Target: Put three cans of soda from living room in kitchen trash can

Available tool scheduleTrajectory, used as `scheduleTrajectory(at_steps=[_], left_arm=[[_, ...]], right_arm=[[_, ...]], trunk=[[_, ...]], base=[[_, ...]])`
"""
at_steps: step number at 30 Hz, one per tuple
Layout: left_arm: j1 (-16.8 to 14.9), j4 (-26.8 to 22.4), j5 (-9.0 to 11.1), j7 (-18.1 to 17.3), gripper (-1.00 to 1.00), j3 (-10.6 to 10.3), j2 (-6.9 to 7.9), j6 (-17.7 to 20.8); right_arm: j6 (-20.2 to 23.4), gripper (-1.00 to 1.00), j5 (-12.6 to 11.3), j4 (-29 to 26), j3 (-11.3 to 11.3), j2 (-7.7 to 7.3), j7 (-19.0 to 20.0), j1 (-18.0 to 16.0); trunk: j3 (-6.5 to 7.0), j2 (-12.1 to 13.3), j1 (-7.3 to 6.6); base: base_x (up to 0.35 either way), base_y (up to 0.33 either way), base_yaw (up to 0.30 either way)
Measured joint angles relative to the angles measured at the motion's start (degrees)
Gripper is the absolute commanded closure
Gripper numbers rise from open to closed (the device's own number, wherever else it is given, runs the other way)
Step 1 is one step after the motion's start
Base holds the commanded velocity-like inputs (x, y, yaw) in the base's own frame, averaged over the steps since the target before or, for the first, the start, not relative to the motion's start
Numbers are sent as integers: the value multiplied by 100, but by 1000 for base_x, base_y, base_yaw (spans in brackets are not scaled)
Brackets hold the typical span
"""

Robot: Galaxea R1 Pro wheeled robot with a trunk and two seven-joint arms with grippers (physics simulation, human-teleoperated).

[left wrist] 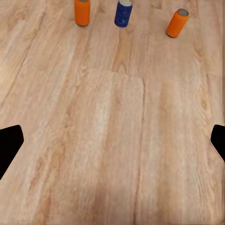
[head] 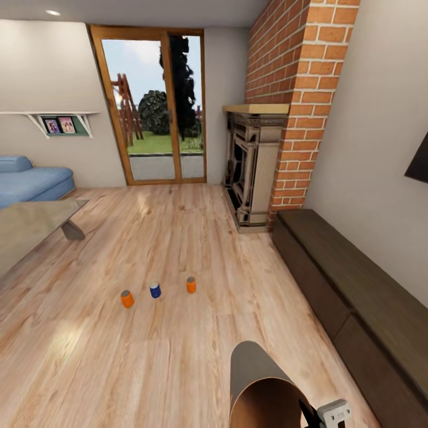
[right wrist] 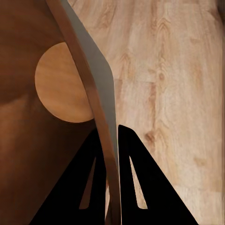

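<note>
Grey bin [head: 252,371], glossy brown inside, rim pinched by right claw [right wrist: 111,140]. Left claw [left wrist: 112,140] spread wide. Ahead on floor [head: 178,249]: two orange cans [head: 127,298] [head: 191,285], one blue [head: 155,289].

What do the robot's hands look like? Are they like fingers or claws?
More like claws. The right gripper has two flat black fingers, each a pointed triangle with a long slot cut through it. From the head camera, that right gripper shows black fingers on a small white boxy block with a dark mark. The left gripper shows just two plain black fingertips. No cables or labels show.
</note>
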Motion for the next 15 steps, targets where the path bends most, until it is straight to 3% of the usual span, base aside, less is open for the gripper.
scheduleTrajectory(at_steps=[15], left_arm=[[1, -2, 0, 0, -100, 0, -8, 1]], right_arm=[[8, 100, -3, 1, 0, -4, 0, -1]], trunk=[[0, 0, 0]], base=[[264, -216, 0]])
